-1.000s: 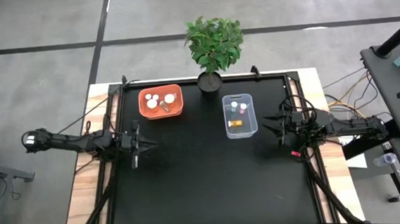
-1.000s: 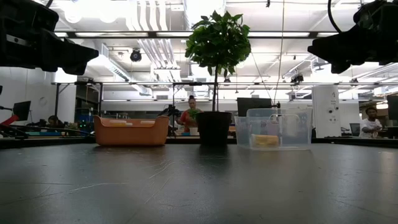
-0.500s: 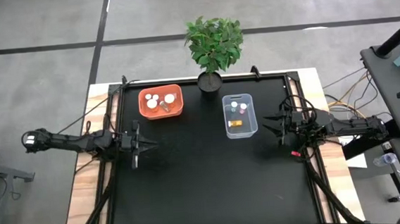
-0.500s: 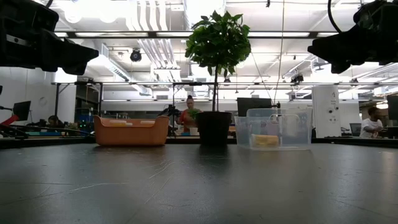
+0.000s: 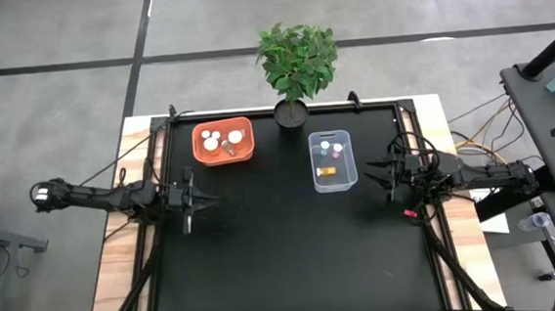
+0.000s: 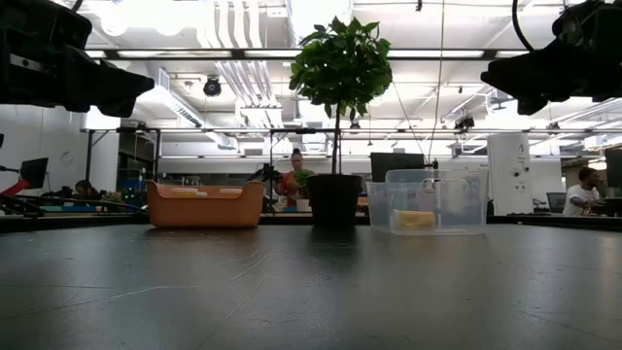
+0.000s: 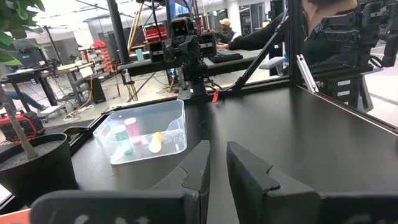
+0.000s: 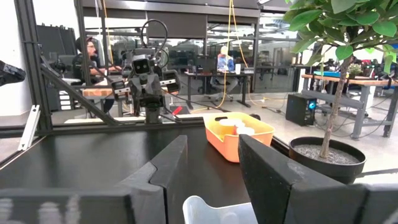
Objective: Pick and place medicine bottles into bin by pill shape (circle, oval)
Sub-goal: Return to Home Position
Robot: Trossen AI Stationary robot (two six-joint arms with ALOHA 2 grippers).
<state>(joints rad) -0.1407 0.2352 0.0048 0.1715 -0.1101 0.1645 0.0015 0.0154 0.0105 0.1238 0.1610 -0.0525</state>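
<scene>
The medicine bottles lie in two bins on the black table. Several white-capped ones (image 5: 220, 140) rest in the orange bin (image 5: 247, 141) at the far left. A few more (image 5: 328, 152), one of them amber and lying flat (image 5: 326, 171), are in the clear bin (image 5: 344, 161) right of centre. My left gripper (image 5: 190, 196) hangs level over the table's left side, slightly open and with nothing in it (image 7: 217, 163). Over the right side my right gripper (image 5: 382, 176) stands level and open, its fingers (image 8: 212, 155) with nothing between them. Neither touches a bin.
A potted green plant (image 5: 295, 61) stands at the far edge between the bins, its black pot (image 6: 334, 201) on the mat. The table's black frame rail (image 5: 412, 146) runs along its sides. People (image 6: 294, 180) are in the room behind the table.
</scene>
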